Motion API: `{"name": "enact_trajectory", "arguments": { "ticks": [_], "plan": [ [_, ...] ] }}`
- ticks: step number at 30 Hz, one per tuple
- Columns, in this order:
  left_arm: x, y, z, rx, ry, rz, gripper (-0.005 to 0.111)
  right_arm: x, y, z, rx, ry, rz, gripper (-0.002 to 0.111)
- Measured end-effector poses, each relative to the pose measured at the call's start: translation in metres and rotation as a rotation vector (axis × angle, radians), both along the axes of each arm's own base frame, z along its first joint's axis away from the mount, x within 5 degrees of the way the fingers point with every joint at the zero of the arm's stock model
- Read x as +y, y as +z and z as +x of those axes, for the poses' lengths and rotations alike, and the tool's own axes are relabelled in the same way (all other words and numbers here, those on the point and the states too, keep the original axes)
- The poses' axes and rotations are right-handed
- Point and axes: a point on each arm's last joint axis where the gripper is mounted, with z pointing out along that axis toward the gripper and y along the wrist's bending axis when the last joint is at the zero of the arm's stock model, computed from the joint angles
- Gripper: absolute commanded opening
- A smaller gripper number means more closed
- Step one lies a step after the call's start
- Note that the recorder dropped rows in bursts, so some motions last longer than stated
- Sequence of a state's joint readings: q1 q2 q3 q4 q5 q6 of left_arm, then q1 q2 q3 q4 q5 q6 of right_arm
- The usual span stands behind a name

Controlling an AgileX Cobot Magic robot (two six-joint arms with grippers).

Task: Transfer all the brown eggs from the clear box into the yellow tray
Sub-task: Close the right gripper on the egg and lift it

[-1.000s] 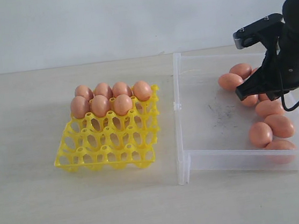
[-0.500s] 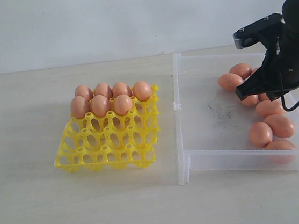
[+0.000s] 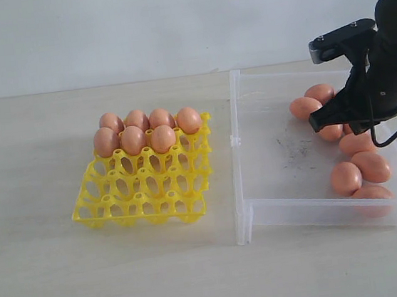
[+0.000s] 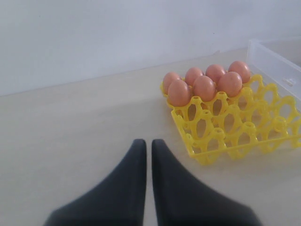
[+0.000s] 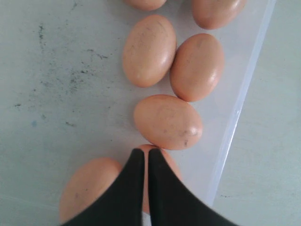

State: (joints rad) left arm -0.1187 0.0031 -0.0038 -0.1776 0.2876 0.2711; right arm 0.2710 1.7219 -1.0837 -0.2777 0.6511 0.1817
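The left gripper [image 4: 146, 142] hangs over the bare table [image 4: 70, 127], its jaws pressed together and empty. The tray [image 3: 138, 202] holds seven eggs [image 3: 133, 139], four in the back row and three in the next. Just right of it, the box [image 3: 240, 158] has more eggs along its right side. There the right gripper [image 3: 316, 125] hovers, closed and empty.

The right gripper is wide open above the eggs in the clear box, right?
No. The right gripper is shut, jaws pressed together, above the eggs in the clear box. The right wrist view shows it.
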Motion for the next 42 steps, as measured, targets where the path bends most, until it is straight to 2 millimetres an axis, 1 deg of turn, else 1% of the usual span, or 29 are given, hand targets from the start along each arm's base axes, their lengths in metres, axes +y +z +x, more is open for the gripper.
{"name": "enact_trajectory", "arguments": {
  "ticks": [10,13,17,20,23,25,28,30,35,42],
  "plan": [
    [0.0,0.0,0.0,0.0,0.0,0.0,0.004,0.002,0.001,0.003,-0.038,0.009,0.023,0.0],
    [0.0,0.0,0.0,0.0,0.0,0.0,0.004,0.004,0.005,0.007,-0.061,0.012,0.033,0.0],
    [0.0,0.0,0.0,0.0,0.0,0.0,0.004,0.007,0.01,0.022,-0.062,0.001,0.034,0.0],
    [0.0,0.0,0.0,0.0,0.0,0.0,0.004,0.011,0.005,0.035,-0.032,-0.011,0.023,0.001],
    [0.0,0.0,0.0,0.0,0.0,0.0,0.004,0.014,-0.002,0.051,-0.009,-0.019,0.012,0.008],
    [0.0,0.0,0.0,0.0,0.0,0.0,0.004,0.016,-0.008,0.06,0.01,-0.024,0.004,0.02],
    [0.0,0.0,0.0,0.0,0.0,0.0,0.004,0.019,-0.016,0.069,0.039,-0.034,-0.003,0.044],
    [0.0,0.0,0.0,0.0,0.0,0.0,0.004,0.02,-0.02,0.074,0.051,-0.038,-0.006,0.053],
    [0.0,0.0,0.0,0.0,0.0,0.0,0.004,0.022,-0.034,0.083,0.071,-0.056,-0.006,0.051],
    [0.0,0.0,0.0,0.0,0.0,0.0,0.004,0.024,-0.044,0.092,0.077,-0.065,-0.014,0.051]
  ]
}}
